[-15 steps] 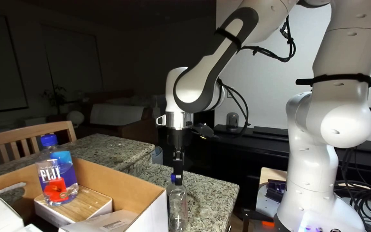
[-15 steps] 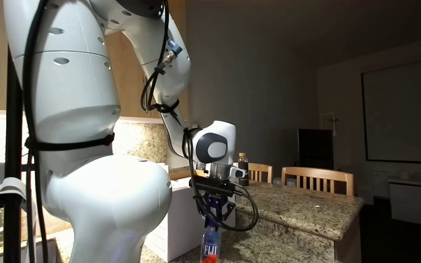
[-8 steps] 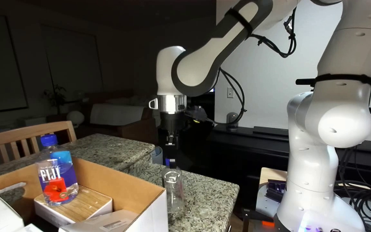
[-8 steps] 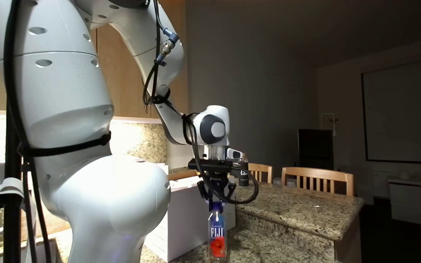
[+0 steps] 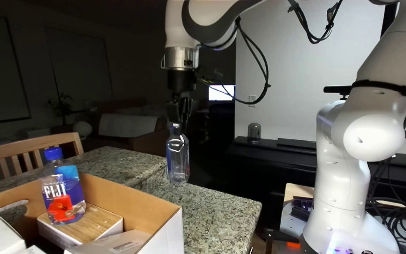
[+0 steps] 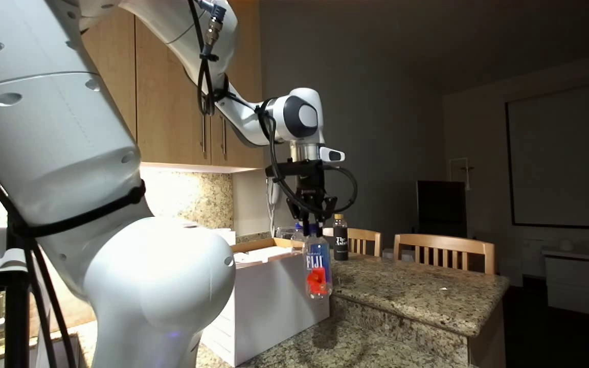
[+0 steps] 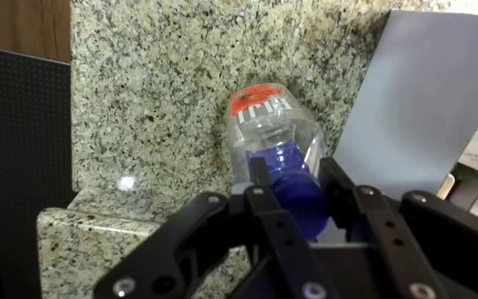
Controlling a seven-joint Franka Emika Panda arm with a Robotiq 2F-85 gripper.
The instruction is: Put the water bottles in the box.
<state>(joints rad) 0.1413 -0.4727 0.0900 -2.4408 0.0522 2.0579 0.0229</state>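
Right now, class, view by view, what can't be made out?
Carton: base cut off by the bottom edge, in an exterior view.
Bottle in the carton: lower part hidden by carton wall, in an exterior view.
Package label: print too small, in an exterior view.

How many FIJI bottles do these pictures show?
2: the held bottle, between the fingers above the counter; the standing bottle, inside the cardboard box. Others may be hidden there.

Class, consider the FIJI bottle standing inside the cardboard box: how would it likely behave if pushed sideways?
The FIJI bottle would probably tip rather than roll, since it stands upright and is taller than wide. It may slide, as the wood-grain surface beneath looks flat and smooth. Its clear plastic walls would likely flex under a squeeze.
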